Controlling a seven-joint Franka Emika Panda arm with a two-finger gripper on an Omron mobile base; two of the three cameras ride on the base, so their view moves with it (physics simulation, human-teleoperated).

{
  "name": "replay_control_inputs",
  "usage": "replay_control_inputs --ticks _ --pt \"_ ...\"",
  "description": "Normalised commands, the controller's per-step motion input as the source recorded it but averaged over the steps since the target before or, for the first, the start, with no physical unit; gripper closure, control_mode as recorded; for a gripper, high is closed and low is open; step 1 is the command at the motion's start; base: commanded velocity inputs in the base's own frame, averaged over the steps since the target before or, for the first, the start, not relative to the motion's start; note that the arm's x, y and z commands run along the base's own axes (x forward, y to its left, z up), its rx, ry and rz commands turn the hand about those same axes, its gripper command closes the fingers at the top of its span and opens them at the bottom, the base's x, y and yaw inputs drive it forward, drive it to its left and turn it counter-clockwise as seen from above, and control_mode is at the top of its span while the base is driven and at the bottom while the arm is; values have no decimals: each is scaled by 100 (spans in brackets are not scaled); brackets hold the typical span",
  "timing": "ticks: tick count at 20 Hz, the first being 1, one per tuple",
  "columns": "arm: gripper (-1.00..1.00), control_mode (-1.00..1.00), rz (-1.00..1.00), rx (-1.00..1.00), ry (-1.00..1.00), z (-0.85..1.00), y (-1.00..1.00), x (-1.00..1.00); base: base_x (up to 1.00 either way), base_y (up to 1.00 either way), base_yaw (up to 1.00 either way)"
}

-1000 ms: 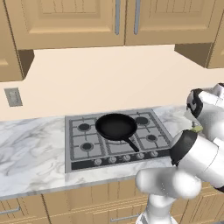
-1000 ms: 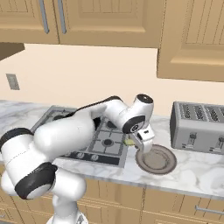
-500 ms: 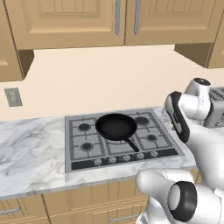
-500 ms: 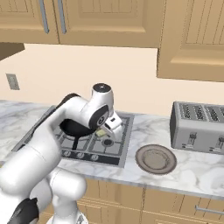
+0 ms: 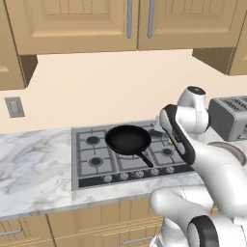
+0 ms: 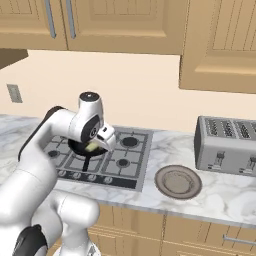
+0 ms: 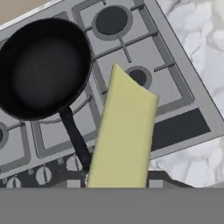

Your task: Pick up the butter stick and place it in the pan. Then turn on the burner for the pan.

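The pale yellow butter stick (image 7: 124, 135) fills the middle of the hand view, and my gripper (image 6: 95, 145) is shut on it. In the right base view the butter stick (image 6: 91, 147) hangs just above the stove, to the right of the pan. The round black pan (image 7: 41, 65) sits on the middle burner, its long handle (image 7: 74, 138) pointing toward the knobs. The pan (image 5: 128, 139) is empty. In the hand view the butter stick lies to the right of the pan's handle, above a front burner, and hides my fingertips.
The grey gas stove (image 5: 96, 164) is set in a marble counter, with a row of knobs (image 7: 43, 175) along its front strip. A flat grey-brown plate (image 6: 178, 181) lies right of the stove, and a toaster (image 6: 227, 145) stands behind it. Wooden cabinets hang overhead.
My arm has swung left from above the plate to above the stove, carrying the butter stick. The pan, plate and toaster have not moved.
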Motion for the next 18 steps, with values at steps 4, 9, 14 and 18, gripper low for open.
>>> replay_control_inputs --ticks 4,9,14,18 --pt "100 -100 19 0 1 -4 53 59 0 0 0" --pt "100 -100 15 -2 3 -11 53 54 0 0 0" --pt "100 -100 5 -4 3 -10 43 25 0 0 0" --pt "100 -100 0 -10 9 -23 31 20 0 0 0"
